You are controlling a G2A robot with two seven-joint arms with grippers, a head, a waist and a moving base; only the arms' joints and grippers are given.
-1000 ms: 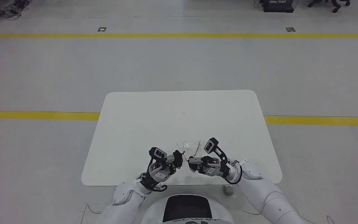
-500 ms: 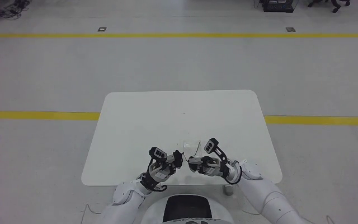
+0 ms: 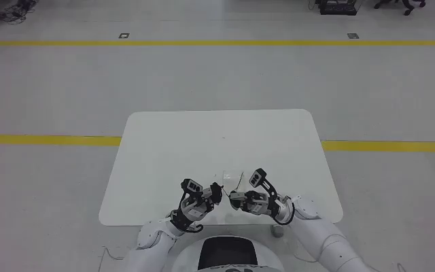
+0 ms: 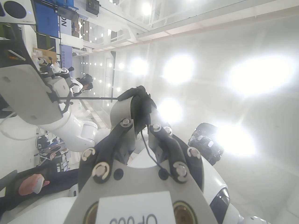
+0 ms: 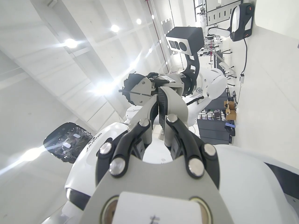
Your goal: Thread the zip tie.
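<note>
Top view: worktop (image 3: 272, 136), arms above its near part.
Left end effector (image 4: 139, 95): pinching zip tie (image 4: 88, 98).
Right end effector (image 5: 160, 94): pinching same tie.

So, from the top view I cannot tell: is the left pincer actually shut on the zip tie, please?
Observer: Yes, the left wrist view shows the left pincer shut on one end of the black zip tie.
Operator: Thank you, and the other arm?
Observer: The right pincer is shut too, on the far end of the zip tie.
Operator: Does it sag between them?
Observer: No, in the left wrist view it runs straight from one pincer to the other.
</note>
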